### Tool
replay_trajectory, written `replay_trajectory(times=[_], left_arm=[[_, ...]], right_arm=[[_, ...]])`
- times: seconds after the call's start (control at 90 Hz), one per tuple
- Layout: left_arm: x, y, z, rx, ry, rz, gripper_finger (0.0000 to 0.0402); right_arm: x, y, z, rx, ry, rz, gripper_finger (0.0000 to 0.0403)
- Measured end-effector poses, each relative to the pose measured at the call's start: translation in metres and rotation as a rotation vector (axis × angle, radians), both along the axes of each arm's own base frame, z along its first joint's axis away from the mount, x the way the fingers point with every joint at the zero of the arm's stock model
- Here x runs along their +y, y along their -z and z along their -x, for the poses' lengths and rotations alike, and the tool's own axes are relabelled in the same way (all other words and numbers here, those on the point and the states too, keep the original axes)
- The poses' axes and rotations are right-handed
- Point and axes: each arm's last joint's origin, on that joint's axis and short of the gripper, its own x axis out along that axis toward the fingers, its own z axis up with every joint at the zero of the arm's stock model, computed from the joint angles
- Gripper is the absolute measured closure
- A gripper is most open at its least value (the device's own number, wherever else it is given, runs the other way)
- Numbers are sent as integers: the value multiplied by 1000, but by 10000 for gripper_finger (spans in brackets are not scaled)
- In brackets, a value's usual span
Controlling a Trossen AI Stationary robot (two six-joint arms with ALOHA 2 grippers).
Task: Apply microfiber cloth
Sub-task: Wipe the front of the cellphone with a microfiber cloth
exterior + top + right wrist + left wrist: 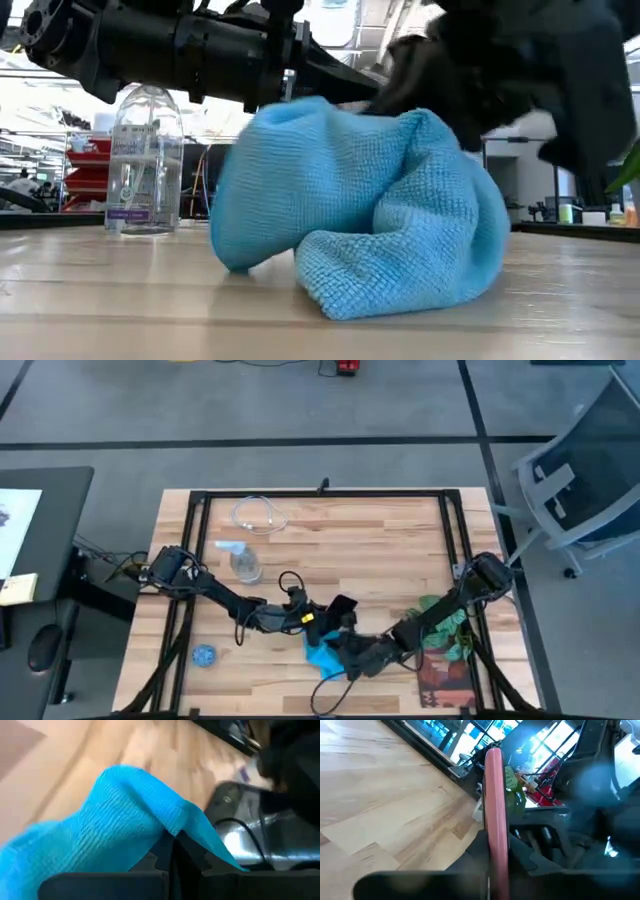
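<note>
Near the table's front edge, the right gripper [172, 851] pinches the bunched, drooping microfiber cloth [360, 205].

The microfiber cloth [360, 205], bright sky-blue and waffle-textured, is bunched in a rumpled heap, its upper fold pinched between the right gripper's [172, 851] fingers.

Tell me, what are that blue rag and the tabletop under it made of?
The microfiber cloth looks like soft, matte woven fabric: fine ribbed loops show and it slumps in folds. The table looks like lightly finished wood, with pale planks showing grain and butt-jointed strips.
</note>
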Motion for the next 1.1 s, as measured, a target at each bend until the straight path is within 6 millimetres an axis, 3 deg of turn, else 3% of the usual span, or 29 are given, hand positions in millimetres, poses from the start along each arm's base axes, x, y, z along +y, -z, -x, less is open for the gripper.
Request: replay_trajectory(times=[0.167,0.344,0.522,0.7,0.989,1.1], left_arm=[[-2,-2,0,-12,32,11,395],[-2,-3,0,-16,33,19,395],[-1,1,0,7,15,17,395],[-1,3,0,25,12,15,395],[-2,-1,0,1,34,20,395],[-2,0,0,2,34,23,395]], right_arm=[[7,-13,1,-125,71,65,403],[-1,-22,-8,-200,91,56,403],[-15,-17,-19,-156,0,-34,403],[-11,-3,-14,-40,-49,-13,403],[8,-15,7,-164,230,237,403],[7,-17,6,-183,252,236,403]])
